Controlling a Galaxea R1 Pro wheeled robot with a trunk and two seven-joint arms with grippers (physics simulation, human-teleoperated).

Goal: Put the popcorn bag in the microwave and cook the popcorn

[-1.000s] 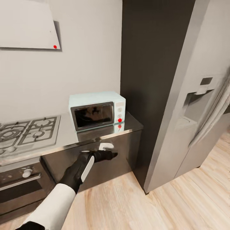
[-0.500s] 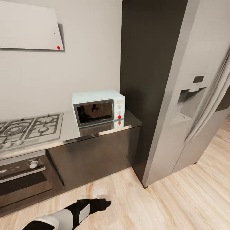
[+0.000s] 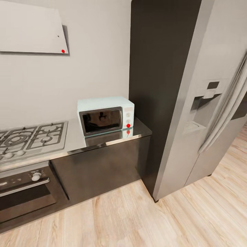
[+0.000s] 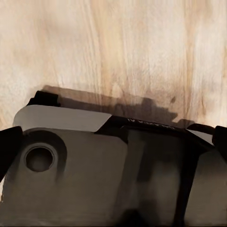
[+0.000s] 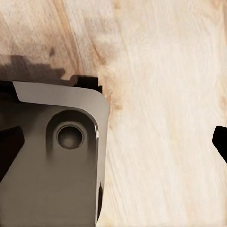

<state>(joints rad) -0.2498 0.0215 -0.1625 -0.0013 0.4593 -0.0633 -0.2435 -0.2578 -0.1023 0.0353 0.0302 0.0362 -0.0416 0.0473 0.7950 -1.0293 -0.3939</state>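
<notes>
Pale blue microwave (image 3: 105,116), door shut, red dot by two knobs, sits on the grey countertop (image 3: 73,142) beside the fridge (image 3: 206,103). We can't tell either gripper's state; both wrist cams face floorboards (image 3: 137,219).

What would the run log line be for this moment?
pale blue microwave: door shut | grey metal countertop: no bag seen | grippers: unclear

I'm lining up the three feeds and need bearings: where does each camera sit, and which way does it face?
Head view: up on the head, facing forward and down at the microwave on the countertop; no arm visible.
Left wrist view: on the left arm, facing the wooden floor over the robot's grey base.
Right wrist view: likewise.
Shared: the floor.
</notes>
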